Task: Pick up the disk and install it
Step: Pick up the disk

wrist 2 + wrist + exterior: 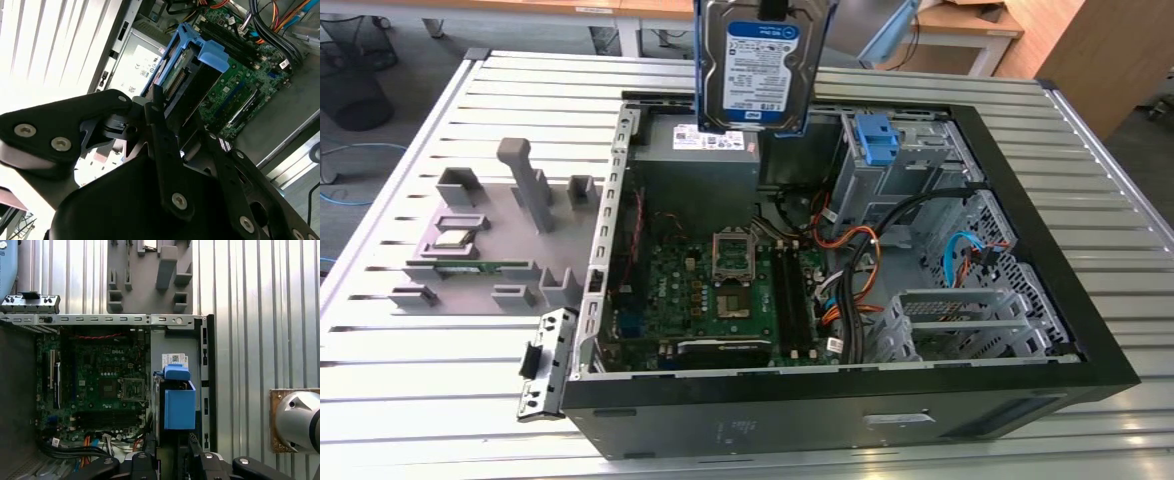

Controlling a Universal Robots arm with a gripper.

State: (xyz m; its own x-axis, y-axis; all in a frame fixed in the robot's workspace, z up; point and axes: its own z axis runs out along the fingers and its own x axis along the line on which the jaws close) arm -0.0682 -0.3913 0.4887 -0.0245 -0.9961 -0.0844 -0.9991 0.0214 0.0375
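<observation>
The disk (pixel 750 70) hangs upright in the air over the far end of the open case (pixel 854 410). Its white-and-blue label faces the exterior view and its blue bracket runs along its edges. It is clear of the case floor and sits above the grey power supply (pixel 694 170).

The case lies on its side on a slatted metal table (pixel 440 400). Inside it, the green motherboard (pixel 720 290) fills the middle. A bare metal cage (pixel 961 320) stands at the exterior view's right. Loose black, orange and blue cables (pixel 854 260) run between the board and the cage. A lone blue bracket (pixel 874 135) sits in the bay at the far end, just beside the hanging disk. Outside the case, on the exterior view's left, a grey fixture (pixel 494 230) rests on the table with small parts on it.

The gripper (pixel 175 452) points straight down from above. In both wrist views its black fingers (pixel 156 122) are clamped narrowly on the disk's (pixel 187 82) upper end. The blue bracket juts out below the fingers, over the power supply.
</observation>
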